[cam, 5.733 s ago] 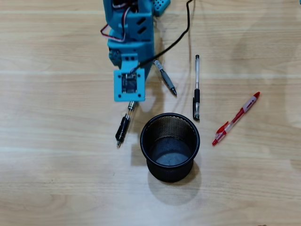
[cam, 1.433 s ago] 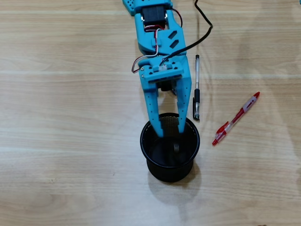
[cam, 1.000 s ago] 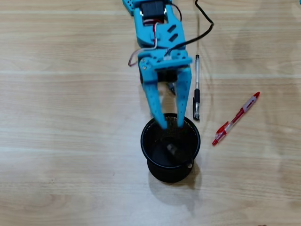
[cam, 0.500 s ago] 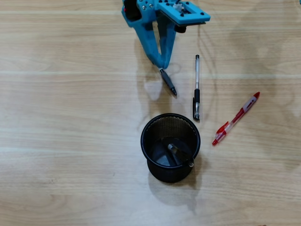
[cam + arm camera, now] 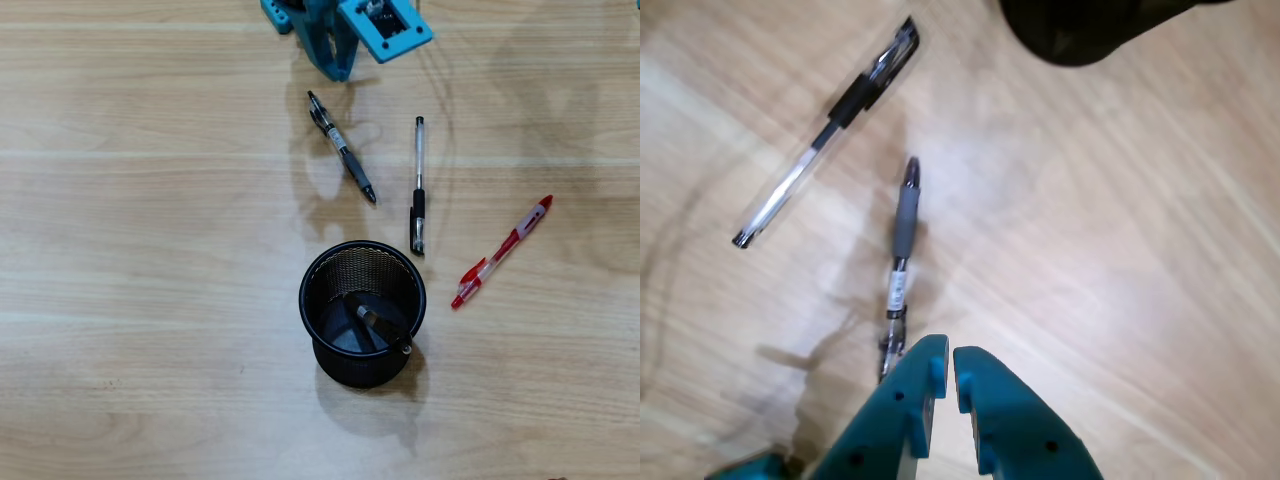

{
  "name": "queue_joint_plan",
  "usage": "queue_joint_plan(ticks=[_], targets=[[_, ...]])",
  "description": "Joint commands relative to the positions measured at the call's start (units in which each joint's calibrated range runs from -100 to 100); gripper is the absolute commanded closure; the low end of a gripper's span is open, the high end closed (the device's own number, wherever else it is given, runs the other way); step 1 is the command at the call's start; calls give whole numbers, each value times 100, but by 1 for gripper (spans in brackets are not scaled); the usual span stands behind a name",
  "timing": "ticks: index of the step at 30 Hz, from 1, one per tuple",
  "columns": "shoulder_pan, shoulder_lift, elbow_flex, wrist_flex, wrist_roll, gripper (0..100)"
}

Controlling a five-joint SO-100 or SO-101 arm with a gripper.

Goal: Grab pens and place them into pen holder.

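Note:
The pen holder (image 5: 349,370), a black mesh cup, stands at the centre of the overhead view with one black pen (image 5: 383,330) leaning inside it. Three pens lie on the wood above and right of it: a grey-grip black pen (image 5: 341,148), a black-and-clear pen (image 5: 418,186) and a red-and-clear pen (image 5: 502,251). My blue gripper (image 5: 338,70) is at the top edge, just above the grey-grip pen, shut and empty. In the wrist view the gripper (image 5: 950,358) hovers beside the grey-grip pen (image 5: 904,225); the black-and-clear pen (image 5: 830,125) lies further off, and the holder (image 5: 1070,30) is at the top edge.
Bare wooden tabletop surrounds the pens and cup. The arm's blue body (image 5: 385,20) sits at the top edge of the overhead view.
A pen left the open gripper over the holder and now leans inside. The arm then pulled back to the top edge, jaws shut, uncovering the whole grey-grip pen.

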Motion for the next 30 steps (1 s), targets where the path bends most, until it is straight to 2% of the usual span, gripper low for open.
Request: queue_joint_plan(ticks=[1, 4, 12, 15, 20, 30], targets=[[-94, -462, 812, 0, -272, 98], [-149, -810, 1671, -383, -351, 98], [-195, -1091, 3708, -2661, -351, 97], [-213, -1074, 3898, -2752, -414, 95], [-341, -751, 4006, -2816, -696, 85], [-451, 22, 3979, -2834, -733, 84]])
